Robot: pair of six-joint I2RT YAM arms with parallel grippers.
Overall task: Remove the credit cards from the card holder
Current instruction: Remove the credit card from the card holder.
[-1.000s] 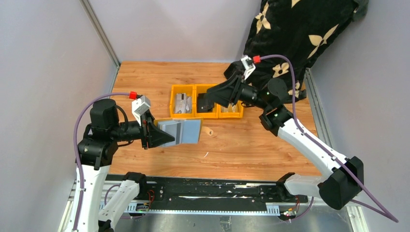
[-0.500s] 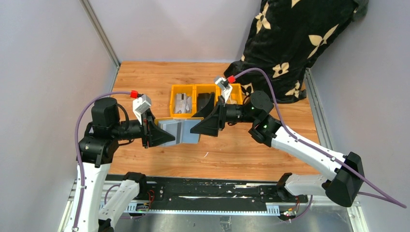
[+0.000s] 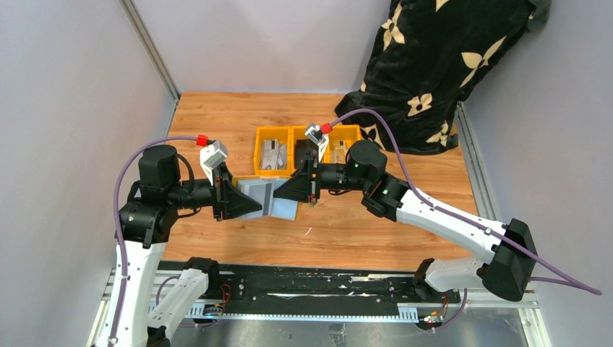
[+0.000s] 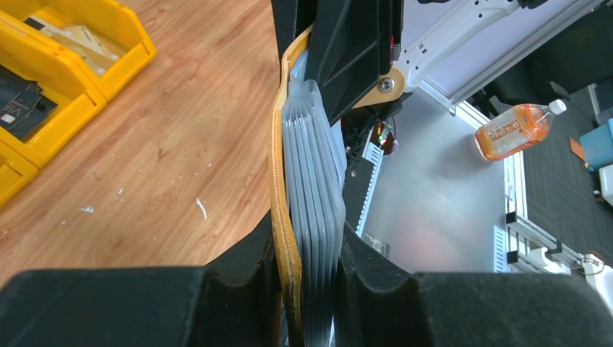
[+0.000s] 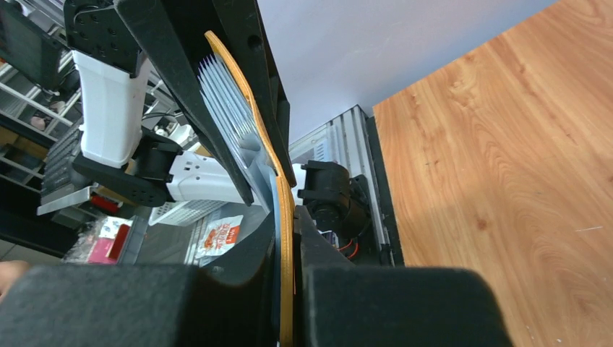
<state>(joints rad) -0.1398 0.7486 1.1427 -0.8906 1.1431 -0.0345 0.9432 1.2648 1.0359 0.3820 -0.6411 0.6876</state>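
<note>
The card holder [image 3: 269, 196], mustard outside and grey-blue inside, hangs open above the table between both arms. My left gripper [image 3: 238, 202] is shut on its left half. In the left wrist view, the fingers clamp the mustard cover [image 4: 277, 181] and a stack of grey leaves [image 4: 315, 210]. I cannot tell credit cards from pockets in that stack. My right gripper [image 3: 293, 191] is shut on the holder's right flap. The right wrist view shows the mustard flap edge [image 5: 286, 217] with a thin pale-blue layer pinched between the pads; the grey leaves [image 5: 219, 94] fan out beyond.
Three yellow bins [image 3: 273, 153] stand in a row behind the holder, with flat items inside; the left wrist view shows them too [image 4: 79, 50]. A black floral cloth [image 3: 441, 58] drapes over the back right corner. Grey walls enclose both sides.
The right arm swung left from over the bins to the holder, and its jaws closed from open onto the right flap. The left gripper and holder stayed put.
</note>
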